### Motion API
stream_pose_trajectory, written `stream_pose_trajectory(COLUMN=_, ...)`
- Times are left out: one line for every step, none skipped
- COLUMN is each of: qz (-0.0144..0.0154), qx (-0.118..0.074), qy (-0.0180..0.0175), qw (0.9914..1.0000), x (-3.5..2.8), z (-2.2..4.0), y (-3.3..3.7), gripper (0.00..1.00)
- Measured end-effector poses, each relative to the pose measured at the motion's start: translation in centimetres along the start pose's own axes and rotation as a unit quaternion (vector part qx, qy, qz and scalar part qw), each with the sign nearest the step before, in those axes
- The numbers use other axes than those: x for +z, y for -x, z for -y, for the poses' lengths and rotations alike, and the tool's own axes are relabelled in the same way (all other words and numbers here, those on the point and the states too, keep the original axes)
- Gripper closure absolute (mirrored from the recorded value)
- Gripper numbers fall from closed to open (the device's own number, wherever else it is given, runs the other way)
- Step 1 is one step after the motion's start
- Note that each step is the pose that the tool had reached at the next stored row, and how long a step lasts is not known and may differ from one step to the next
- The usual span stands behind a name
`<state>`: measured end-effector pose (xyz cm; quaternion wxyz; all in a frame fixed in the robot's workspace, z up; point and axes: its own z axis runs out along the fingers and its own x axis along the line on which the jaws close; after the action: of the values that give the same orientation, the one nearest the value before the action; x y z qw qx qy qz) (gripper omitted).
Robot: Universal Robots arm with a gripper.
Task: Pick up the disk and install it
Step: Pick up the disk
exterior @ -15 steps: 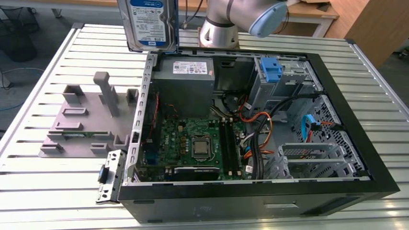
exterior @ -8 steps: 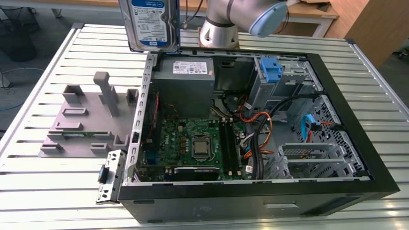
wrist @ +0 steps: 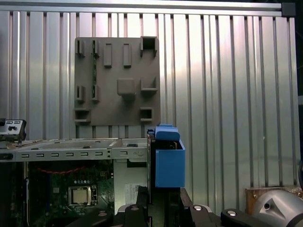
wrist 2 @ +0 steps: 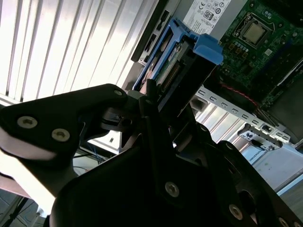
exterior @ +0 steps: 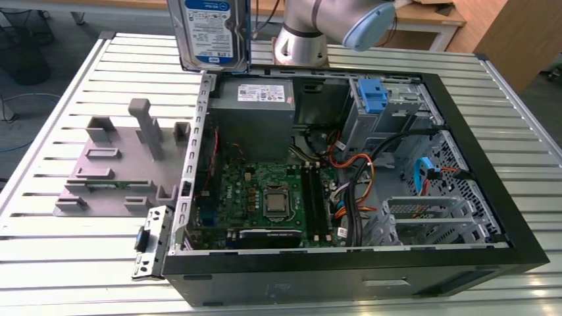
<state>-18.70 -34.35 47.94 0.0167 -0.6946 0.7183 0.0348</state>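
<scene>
Between the matte black jaws of the gripper (wrist 2: 162, 109) stands the disk (wrist 2: 185, 56), clamped on edge: flat silver metal with glossy blue plastic rails. Beneath it lie the ribbed metal table (wrist: 227, 94) and the open black computer case (exterior: 351, 271).

on the counter (exterior: 52, 276), the holder block (exterior: 114, 168) lies at the exterior view's left of the case (exterior: 351, 273); the disk (exterior: 210, 33) hangs over the case's far corner.
</scene>
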Motion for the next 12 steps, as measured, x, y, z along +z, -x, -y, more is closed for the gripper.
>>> stream_pose_trajectory(qz=0.0, qx=0.0, qy=0.0, qw=1.0, x=0.0, z=0.07, y=0.0, gripper=0.65)
stream_pose_trajectory(qz=0.0, qx=0.0, qy=0.0, qw=1.0, x=0.0, z=0.15, y=0.01, gripper=0.65)
stream_pose_trajectory(qz=0.0, qx=0.0, qy=0.0, qw=1.0, x=0.0, z=0.23, y=0.01, gripper=0.65)
stream_pose_trajectory(qz=0.0, qx=0.0, qy=0.0, qw=1.0, x=0.0, z=0.33, y=0.01, gripper=0.65)
stream_pose_trajectory(qz=0.0, qx=0.0, qy=0.0, qw=1.0, x=-0.01, z=0.45, y=0.02, gripper=0.65)
stream_pose_trajectory(qz=0.0, qx=0.0, qy=0.0, qw=1.0, x=-0.01, z=0.58, y=0.02, gripper=0.65)
stream_pose_trajectory(qz=0.0, qx=0.0, qy=0.0, qw=1.0, x=-0.01, z=0.72, y=0.03, gripper=0.65)
stream_pose_trajectory(qz=0.0, qx=0.0, qy=0.0, qw=1.0, x=-0.01, z=0.84, y=0.03, gripper=0.65)
stream_pose_trajectory(qz=0.0, qx=0.0, qy=0.0, qw=1.0, x=-0.02, z=0.98, y=0.03, gripper=0.65)
stream_pose_trajectory(qz=0.0, qx=0.0, qy=0.0, qw=1.0, x=-0.02, z=1.14, y=0.04, gripper=0.65)
stream_pose_trajectory(qz=0.0, qx=0.0, qy=0.0, qw=1.0, x=-0.03, z=1.3, y=0.05, gripper=0.65)
stream_pose_trajectory(qz=0.0, qx=0.0, qy=0.0, qw=1.0, x=-0.03, z=1.46, y=0.05, gripper=0.65)
